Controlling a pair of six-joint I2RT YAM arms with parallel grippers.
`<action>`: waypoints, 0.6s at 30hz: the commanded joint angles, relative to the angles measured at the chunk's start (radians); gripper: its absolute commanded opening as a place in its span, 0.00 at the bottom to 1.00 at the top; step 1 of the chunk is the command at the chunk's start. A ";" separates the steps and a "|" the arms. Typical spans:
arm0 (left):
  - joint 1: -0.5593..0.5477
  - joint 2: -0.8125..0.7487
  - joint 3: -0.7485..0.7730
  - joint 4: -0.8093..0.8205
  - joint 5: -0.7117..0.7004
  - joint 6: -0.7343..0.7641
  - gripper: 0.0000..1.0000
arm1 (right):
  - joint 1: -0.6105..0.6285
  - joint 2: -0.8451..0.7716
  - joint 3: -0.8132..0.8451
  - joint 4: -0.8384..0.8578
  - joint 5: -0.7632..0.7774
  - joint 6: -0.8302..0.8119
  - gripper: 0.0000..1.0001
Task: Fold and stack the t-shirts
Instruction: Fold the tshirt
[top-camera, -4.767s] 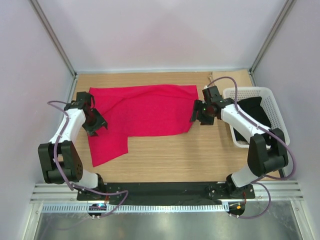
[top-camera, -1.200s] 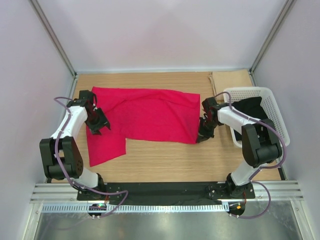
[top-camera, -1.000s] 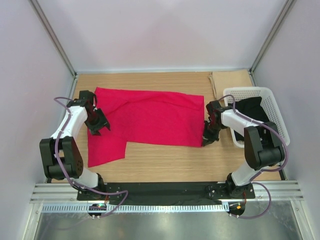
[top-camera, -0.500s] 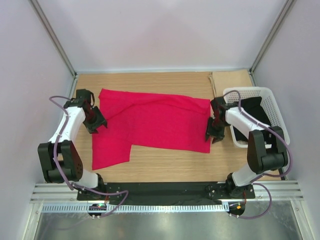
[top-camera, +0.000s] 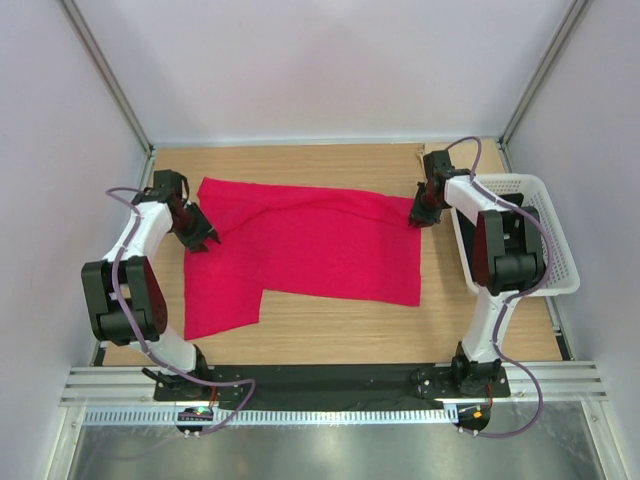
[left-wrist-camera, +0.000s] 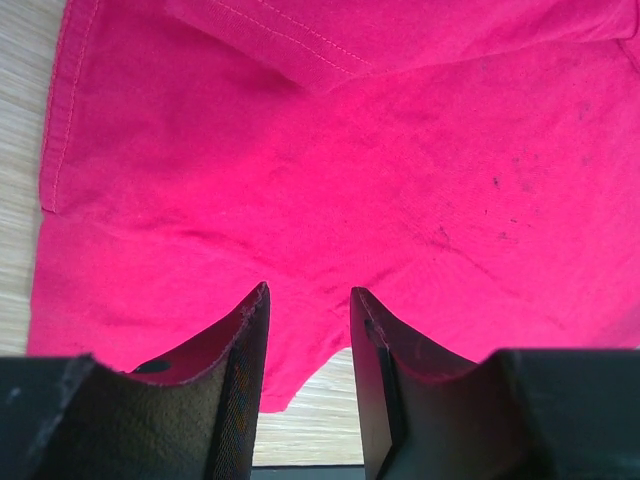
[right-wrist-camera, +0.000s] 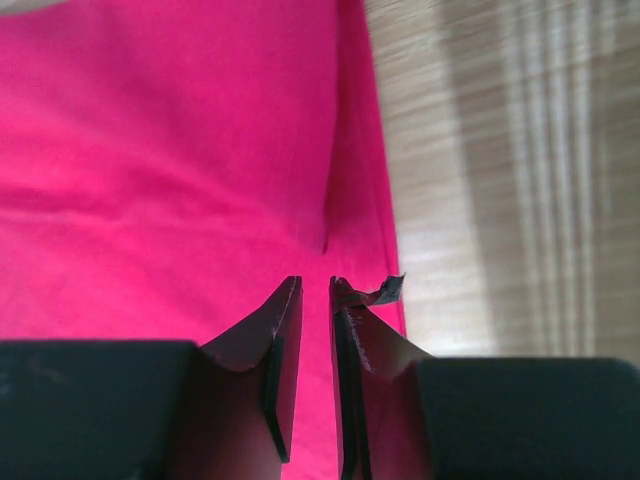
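Shirt: crimson red cloth t-shirt (top-camera: 310, 250), spread flat across mid-desk.
Left end effector (top-camera: 200, 235): over the shirt's left edge, fingers apart, nothing between.
Right end effector (top-camera: 420, 217): at the shirt's far-right corner, fingers narrowly apart.
Surface: light wood-grain desk (top-camera: 340, 325).
Room: pale plain walls (top-camera: 320, 70); white plastic lattice basket (top-camera: 560, 270) at right.

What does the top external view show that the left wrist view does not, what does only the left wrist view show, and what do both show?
Only the top external view shows the white basket, the right gripper at the shirt's far right corner, and the whole outline of the red t-shirt. Only the left wrist view shows the stitched seam and small dark specks on the cloth. Both show the red t-shirt, the wooden table and the left gripper at the shirt's left side.
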 joint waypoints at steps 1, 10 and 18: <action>0.003 0.004 0.023 0.019 0.037 0.015 0.39 | -0.010 0.037 0.061 0.039 -0.051 0.035 0.26; 0.005 0.043 0.109 -0.003 0.017 0.012 0.42 | -0.016 0.086 0.078 0.036 -0.051 0.055 0.32; 0.072 0.098 0.247 0.000 -0.028 0.047 0.50 | -0.019 0.112 0.104 0.013 -0.044 0.041 0.22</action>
